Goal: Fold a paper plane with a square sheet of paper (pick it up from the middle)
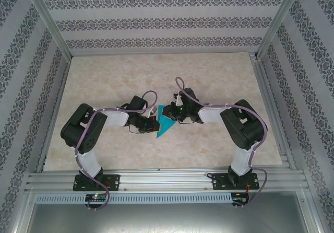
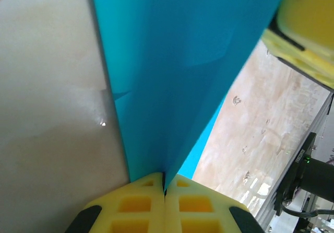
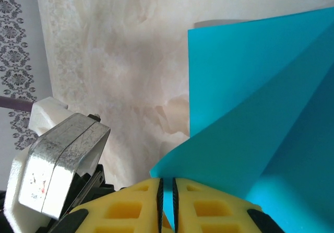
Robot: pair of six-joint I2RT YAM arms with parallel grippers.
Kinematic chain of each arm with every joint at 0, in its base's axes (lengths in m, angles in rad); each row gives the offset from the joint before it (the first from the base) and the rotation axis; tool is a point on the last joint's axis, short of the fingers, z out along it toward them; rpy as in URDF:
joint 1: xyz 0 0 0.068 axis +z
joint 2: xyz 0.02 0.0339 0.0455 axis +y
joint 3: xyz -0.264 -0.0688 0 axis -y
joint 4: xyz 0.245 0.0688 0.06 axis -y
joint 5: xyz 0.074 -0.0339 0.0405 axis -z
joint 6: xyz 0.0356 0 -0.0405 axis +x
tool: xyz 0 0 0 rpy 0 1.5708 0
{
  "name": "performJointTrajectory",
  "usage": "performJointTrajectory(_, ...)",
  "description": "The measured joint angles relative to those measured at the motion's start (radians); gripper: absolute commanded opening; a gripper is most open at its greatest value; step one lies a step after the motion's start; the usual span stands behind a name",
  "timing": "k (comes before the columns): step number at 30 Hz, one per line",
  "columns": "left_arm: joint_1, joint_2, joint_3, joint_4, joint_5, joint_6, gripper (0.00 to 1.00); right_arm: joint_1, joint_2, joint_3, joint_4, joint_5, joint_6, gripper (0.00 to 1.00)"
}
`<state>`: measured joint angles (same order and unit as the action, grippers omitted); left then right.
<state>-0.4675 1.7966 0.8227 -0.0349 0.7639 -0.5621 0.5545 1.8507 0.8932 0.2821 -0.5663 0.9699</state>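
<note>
Where the folded turquoise sheet of paper [image 1: 166,122] is, at the middle of the surface [image 1: 104,81] between both arms, the left jaws press together on one edge, and the right jaws, barely parted, pinch a corner.

The paper [image 1: 166,122] is a plain turquoise-blue with no print. In the wrist views its overlapping layers show as lighter and darker shades of the same blue. The counter [image 1: 156,76] is pale beige with faint cream marbling. The left end effector [image 2: 165,183] and the right end effector [image 3: 167,186] both have bright yellow fingers [image 2: 135,207] on black mounts. The left arm [image 1: 88,134] and the right arm [image 1: 242,128] are black with white sections and carry lilac cables [image 1: 83,136]. The walls [image 1: 156,24] are white, banded with grey floral damask stripes. The frame rail [image 1: 167,181] is silver.
</note>
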Motion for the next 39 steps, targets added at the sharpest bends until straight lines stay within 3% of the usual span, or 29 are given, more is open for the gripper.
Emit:
performJointTrajectory(22, 0.005, -0.020, -0.038, 0.078, 0.017, -0.070, 0.23, 0.000, 0.037, 0.010, 0.000, -0.012, 0.003, 0.16)
performJointTrajectory(27, 0.005, -0.040, -0.056, 0.085, -0.016, -0.081, 0.18, 0.000, 0.037, 0.010, 0.000, -0.012, 0.003, 0.16)
performJointTrajectory(33, 0.005, -0.040, -0.056, 0.087, -0.033, -0.100, 0.04, 0.000, 0.037, 0.010, 0.000, -0.019, 0.003, 0.17)
performJointTrajectory(39, 0.005, -0.040, -0.067, 0.097, -0.042, -0.111, 0.00, 0.000, 0.037, 0.010, 0.000, -0.024, 0.003, 0.18)
